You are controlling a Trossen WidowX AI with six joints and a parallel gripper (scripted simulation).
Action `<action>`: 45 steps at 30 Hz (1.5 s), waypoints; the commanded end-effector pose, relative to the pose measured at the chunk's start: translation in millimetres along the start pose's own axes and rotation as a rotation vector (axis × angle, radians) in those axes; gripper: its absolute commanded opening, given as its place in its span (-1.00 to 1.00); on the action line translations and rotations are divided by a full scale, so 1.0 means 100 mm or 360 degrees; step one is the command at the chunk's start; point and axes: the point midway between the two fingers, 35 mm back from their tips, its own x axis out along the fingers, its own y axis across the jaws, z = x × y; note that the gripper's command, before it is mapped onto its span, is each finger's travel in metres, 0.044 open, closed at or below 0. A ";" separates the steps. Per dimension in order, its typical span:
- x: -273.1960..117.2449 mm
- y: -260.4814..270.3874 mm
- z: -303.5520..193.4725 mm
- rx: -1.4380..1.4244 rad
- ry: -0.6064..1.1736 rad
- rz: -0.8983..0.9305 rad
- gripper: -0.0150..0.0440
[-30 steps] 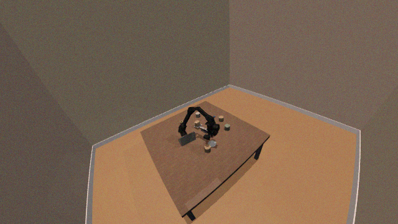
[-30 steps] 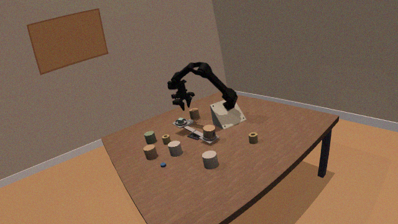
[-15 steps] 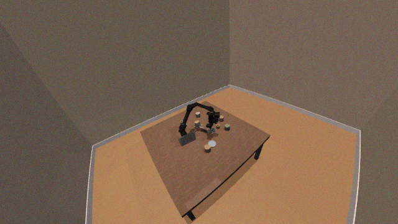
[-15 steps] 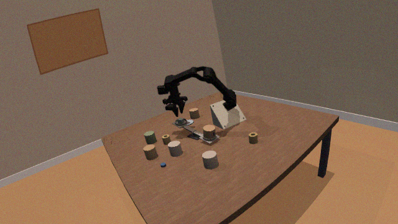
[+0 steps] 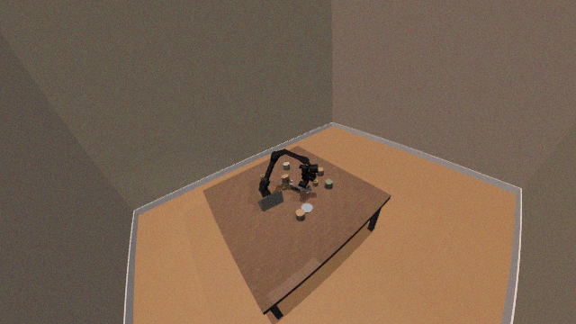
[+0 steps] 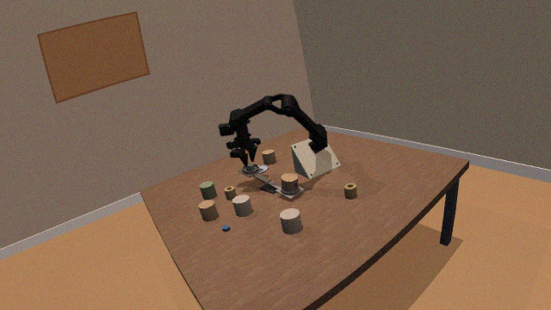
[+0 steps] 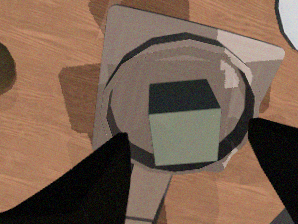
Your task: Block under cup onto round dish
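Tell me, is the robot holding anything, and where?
No, nothing is held: the end effector is open above the green block, not touching it.

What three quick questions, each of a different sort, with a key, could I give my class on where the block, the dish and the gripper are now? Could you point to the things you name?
1. Multiple choice: where is the green block (image 6: 250, 167) (image 7: 186, 135)?
a) on the round dish (image 5: 307, 208) (image 6: 263, 169) (image 7: 290, 22)
b) on one end of the balance (image 5: 294, 186) (image 6: 262, 178) (image 7: 125, 30)
c) on the floor
2. True or false: a tan cup (image 5: 285, 179) (image 6: 289, 184) stands on the balance's other end.
3. Fill the gap: the fingers of the gripper (image 5: 306, 184) (image 6: 250, 163) (image 7: 188, 127) stand ____, with the block not gripped.

Key: 1 b; 2 true; 3 apart
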 end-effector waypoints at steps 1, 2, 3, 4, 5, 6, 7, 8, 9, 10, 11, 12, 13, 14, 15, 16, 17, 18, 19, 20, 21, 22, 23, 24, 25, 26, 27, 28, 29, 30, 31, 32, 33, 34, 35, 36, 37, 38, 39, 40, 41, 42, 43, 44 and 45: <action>0.06 0.01 0.00 0.0003 0.0000 0.0008 0.39; 0.08 0.01 0.00 0.0003 0.0000 0.0008 0.39; 0.09 0.01 0.00 0.0003 0.0000 0.0008 0.39; 0.11 0.01 0.00 0.0003 0.0000 0.0008 0.39; 0.12 0.01 0.00 0.0003 0.0001 0.0008 0.39; 0.14 0.01 0.00 0.0003 0.0001 0.0008 0.39; 0.16 0.01 0.00 0.0003 0.0001 0.0009 0.39; 0.17 0.01 0.00 0.0003 0.0001 0.0009 0.39; 0.19 0.01 0.00 0.0003 0.0001 0.0009 0.39; 0.20 0.01 0.00 0.0003 0.0001 0.0009 0.39; 0.22 0.01 -0.01 0.0003 0.0001 0.0009 0.39; 0.23 0.01 -0.01 0.0003 0.0002 0.0009 0.39; 0.23 0.01 -0.01 0.0003 0.0002 0.0009 0.39; 0.23 0.01 -0.01 0.0003 0.0002 0.0009 0.30; 0.23 0.01 -0.01 0.0003 0.0002 0.0009 0.21; 0.23 0.01 -0.01 0.0003 0.0002 0.0009 0.12; 0.23 0.01 -0.01 0.0003 0.0002 0.0009 0.03; 0.23 0.01 -0.01 0.0003 0.0002 0.0009 0.01; 0.23 0.01 -0.01 0.0003 0.0002 0.0009 -0.01; 0.23 0.01 -0.01 0.0003 0.0002 0.0009 -0.03; 0.23 0.01 -0.01 0.0003 0.0002 0.0009 -0.06; 0.23 0.01 -0.01 0.0003 0.0002 0.0009 -0.08; 0.23 0.01 -0.01 0.0003 0.0002 0.0009 -0.10; 0.23 0.01 -0.01 0.0003 0.0002 0.0009 -0.12; 0.23 0.01 -0.01 0.0003 0.0002 0.0009 -0.21; 0.22 0.01 0.00 0.0003 0.0001 0.0009 -0.30; 0.19 0.01 0.00 0.0003 0.0001 0.0009 -0.39; 0.15 0.01 0.01 0.0003 0.0000 0.0008 -0.48; 0.10 0.01 0.01 0.0003 -0.0001 0.0008 -0.49; 0.05 0.02 0.02 0.0003 -0.0002 0.0007 -0.49; 0.00 0.02 0.02 0.0004 -0.0002 0.0007 -0.49; -0.06 0.02 0.03 0.0004 -0.0003 0.0006 -0.49; -0.11 0.02 0.03 0.0004 -0.0004 0.0006 -0.49; -0.16 0.02 0.03 0.0004 -0.0004 0.0006 -0.49; -0.22 0.02 0.03 0.0004 -0.0004 0.0005 -0.49; -0.27 0.02 0.03 0.0004 -0.0004 0.0005 -0.49; -0.32 0.02 0.03 0.0004 -0.0004 0.0005 -0.49; -0.38 0.02 0.03 0.0004 -0.0004 0.0005 -0.49; -0.43 0.02 0.03 0.0005 -0.0004 0.0005 -0.49; -0.48 0.01 0.03 0.0005 -0.0004 0.0005 -0.49; -0.54 0.01 0.02 0.0005 -0.0004 0.0005 -0.49; -0.59 0.01 0.02 0.0005 -0.0003 0.0005 -0.49; -0.65 0.00 0.01 0.0004 -0.0003 0.0005 -0.49; -0.69 0.00 0.00 0.0004 -0.0002 0.0005 -0.49; -0.72 0.00 0.00 0.0004 -0.0002 0.0005 -0.49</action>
